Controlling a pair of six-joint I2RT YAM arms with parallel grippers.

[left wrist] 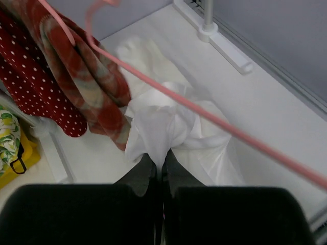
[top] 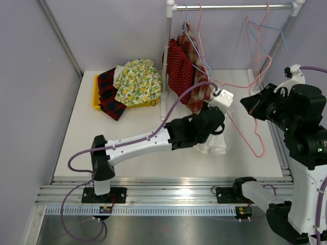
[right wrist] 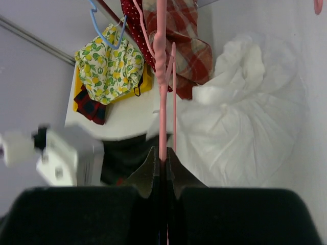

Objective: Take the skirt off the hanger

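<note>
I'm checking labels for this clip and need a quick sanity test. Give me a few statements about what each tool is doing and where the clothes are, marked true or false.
1. The left tool is shut on the white skirt. True.
2. The right tool is open and holds nothing. False: it is shut on the pink hanger.
3. A red dotted garment hangs from the rail. True.
4. The yellow tray sits at the right edge of the table. False: it sits at the far left, with clothes piled on it.
</note>
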